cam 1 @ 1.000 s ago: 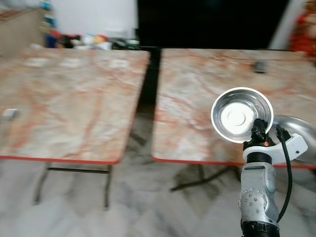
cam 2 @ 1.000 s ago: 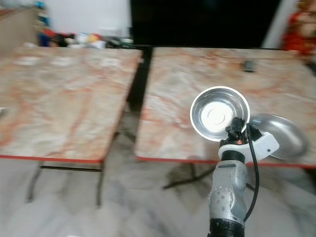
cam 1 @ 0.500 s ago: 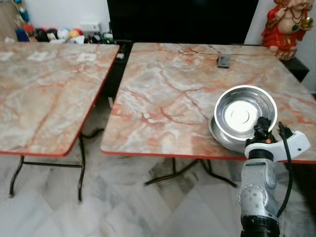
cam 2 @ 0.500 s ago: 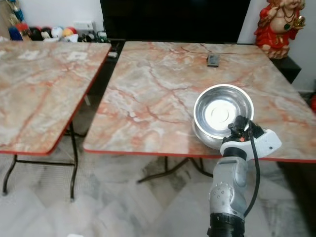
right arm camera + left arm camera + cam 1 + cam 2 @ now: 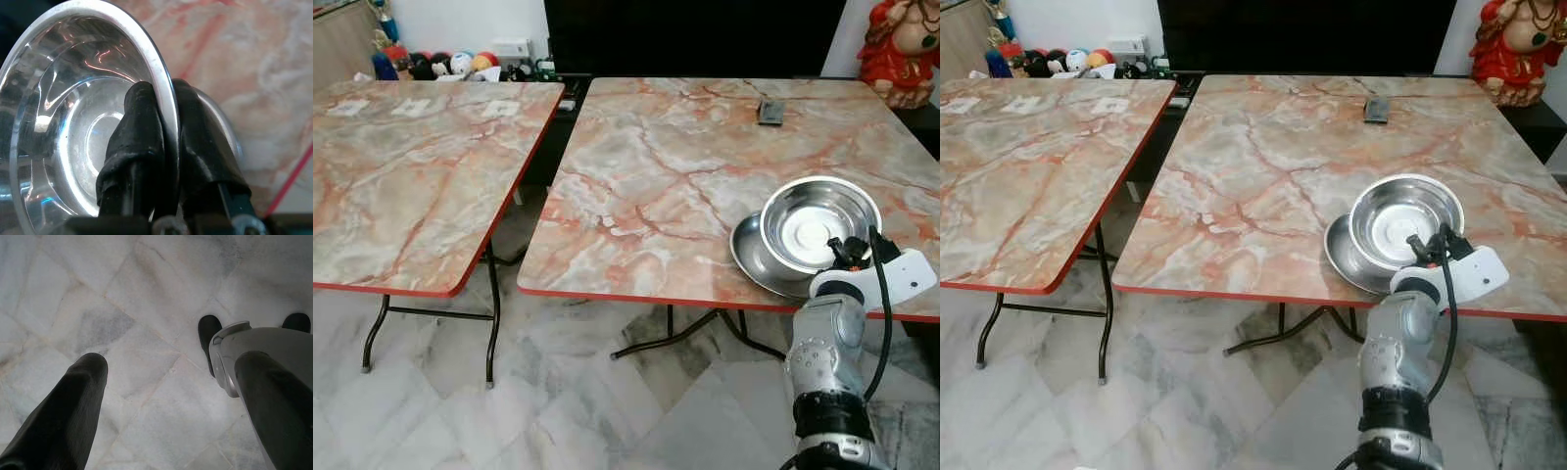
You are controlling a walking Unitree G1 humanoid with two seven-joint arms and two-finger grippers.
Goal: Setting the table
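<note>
We see the right gripper (image 5: pixel 166 147) pinching the rim of a steel bowl (image 5: pixel 818 227), one black finger inside the rim and one outside, closed tight on the metal. The bowl sits over a steel plate (image 5: pixel 754 262) that lies on the marbled table (image 5: pixel 666 186), near the middle of the table's front edge. Whether the bowl rests on the plate or hangs just above it, we cannot tell. The right arm (image 5: pixel 827 362) rises from below the table's front edge up to the bowl.

At the far side of the same table lies a small dark object (image 5: pixel 771 113). A second marbled table (image 5: pixel 411 166) stands to the left of it, with a narrow gap between them.

The left gripper (image 5: pixel 166 396) hangs down over the pale marble floor (image 5: pixel 146 308), its two fingers spread apart and holding nothing.
</note>
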